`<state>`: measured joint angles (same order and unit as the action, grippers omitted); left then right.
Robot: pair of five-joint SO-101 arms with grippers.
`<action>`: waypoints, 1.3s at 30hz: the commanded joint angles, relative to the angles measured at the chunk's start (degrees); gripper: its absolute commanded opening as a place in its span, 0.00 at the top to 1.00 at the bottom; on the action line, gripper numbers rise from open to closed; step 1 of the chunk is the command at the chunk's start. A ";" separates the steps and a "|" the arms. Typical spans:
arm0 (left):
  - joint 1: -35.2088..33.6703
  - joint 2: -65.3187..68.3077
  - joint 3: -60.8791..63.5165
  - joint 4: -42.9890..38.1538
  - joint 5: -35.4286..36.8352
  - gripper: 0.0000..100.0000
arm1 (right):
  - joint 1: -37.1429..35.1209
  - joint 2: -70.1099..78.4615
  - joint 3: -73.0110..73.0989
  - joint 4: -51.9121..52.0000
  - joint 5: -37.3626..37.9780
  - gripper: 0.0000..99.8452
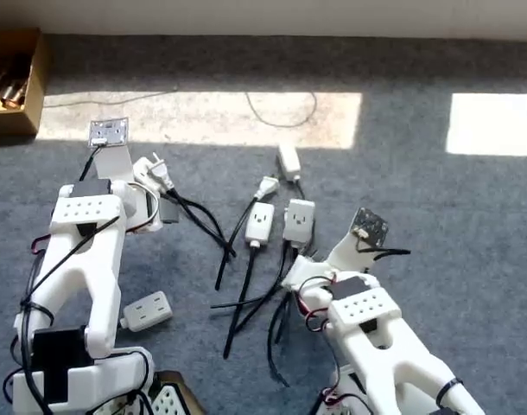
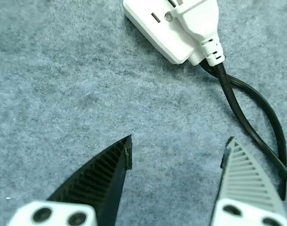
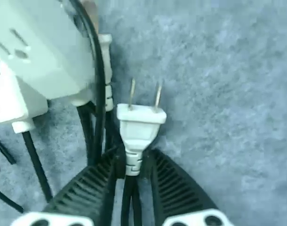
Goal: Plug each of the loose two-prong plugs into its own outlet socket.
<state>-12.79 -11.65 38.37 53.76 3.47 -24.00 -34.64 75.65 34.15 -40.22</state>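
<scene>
Grey-blue carpet covers the counter. Two bright patches of sunlight lie across it, a wide one toward 12 o'clock and a smaller one at 2 o'clock. A thin wire loops over the wide patch, and a pale band runs along the far edge. A wooden box sits in the 10 o'clock corner.

Near the middle of the high view, two white outlet blocks lie side by side, with a white adapter beyond them toward 12 o'clock. Black cords trail from the blocks toward 6 o'clock. A further outlet block lies alone at 8 o'clock, beside the left arm. The right arm comes in from 5 o'clock.

The left hand is spread, its black and grey fingertips apart with only carpet between them. Just ahead of it lies a white socket block. A loose plug lies on the block, its prongs bare. That plug's black cord curves back past the grey finger.

The right hand is pinching the two-prong plug by the ribbed neck where its cable leaves. The prongs are bare and point away from the hand, over the carpet, in no socket. A nearby outlet lies just beside the plug, apart from it, with dark cables running between the two.
</scene>
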 commanded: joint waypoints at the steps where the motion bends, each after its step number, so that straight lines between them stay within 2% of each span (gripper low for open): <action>1: 0.04 -1.89 -0.13 -1.05 0.26 0.69 | 6.81 -0.13 -3.56 5.23 40.09 0.99; 3: 0.04 -1.89 0.92 -1.67 0.26 0.69 | 8.40 -0.04 -6.99 12.09 56.97 0.99; 4: 0.22 -1.89 1.54 -2.81 0.26 0.69 | 8.92 -0.31 -8.57 14.73 61.71 0.99; 10: 2.77 -2.24 4.44 -6.42 0.18 0.69 | 9.27 -0.31 -13.05 18.68 72.09 0.99; 15: 3.21 -2.42 4.44 -6.15 -7.47 0.69 | 9.19 -0.48 -18.95 20.53 71.74 0.99; 19: 5.67 -2.51 2.59 -1.67 -8.62 0.69 | 8.40 -2.07 -27.91 24.66 66.73 0.99; 24: 5.49 -2.86 1.98 -0.88 -8.79 0.69 | 5.32 -15.25 -36.70 31.96 63.38 0.99; 26: 5.67 -5.85 2.33 -0.79 -9.76 0.69 | 0.92 -21.41 -36.09 33.63 61.54 0.99; 29: 5.67 -16.13 4.97 -0.70 -11.25 0.69 | -6.37 -27.91 -31.08 33.45 58.29 0.99; 33: 6.81 -38.20 13.93 -0.44 -14.24 0.65 | -12.88 -28.26 -23.69 26.51 56.00 0.99; 39: 11.30 -69.14 19.38 14.42 -17.49 0.64 | -19.21 -21.05 -17.27 17.54 56.00 0.99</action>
<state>-3.56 -65.10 57.54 61.05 -13.23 -39.91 -58.99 57.98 55.87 16.31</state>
